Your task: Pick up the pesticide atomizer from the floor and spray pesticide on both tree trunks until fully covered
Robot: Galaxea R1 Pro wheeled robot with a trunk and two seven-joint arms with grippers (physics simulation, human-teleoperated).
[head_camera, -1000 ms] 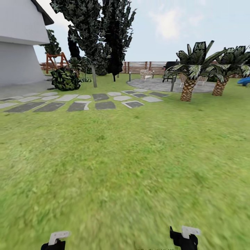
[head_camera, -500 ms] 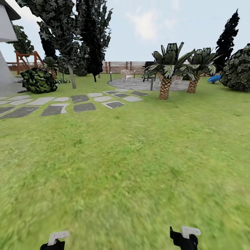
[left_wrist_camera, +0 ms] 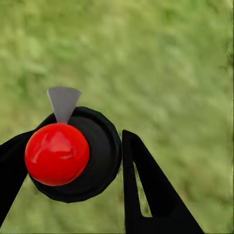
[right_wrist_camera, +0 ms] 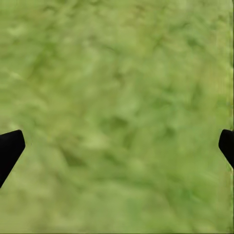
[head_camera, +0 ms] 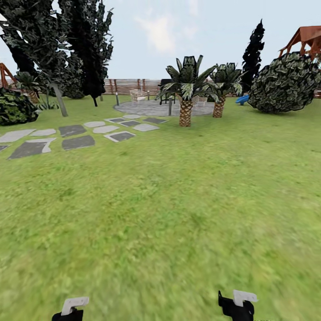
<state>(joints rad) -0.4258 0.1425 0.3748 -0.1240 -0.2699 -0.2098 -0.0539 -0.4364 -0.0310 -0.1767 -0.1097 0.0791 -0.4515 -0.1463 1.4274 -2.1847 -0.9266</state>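
Note:
In the left wrist view, the pesticide atomizer is seen from above, a red round top on a black body. My left gripper is shut on it, one black finger on each side, over grass. My right gripper is open with only lawn between its fingertips. In the head view both arms' ends sit at the lower edge, the left gripper and the right gripper. The grey paved floor with its curved edge lies far ahead. Both trees and their trunks are in view.
Wide lawn stretches ahead. Stepping stones run off to the left. Two palms stand by the paving, a big round bush at the right, dark jagged trees at the left, and a slat fence behind.
The camera has turned to the right, so the whole scene has slid left. The white house has left the picture; the big bush and a red-brown frame have come in. Both grippers are unchanged.

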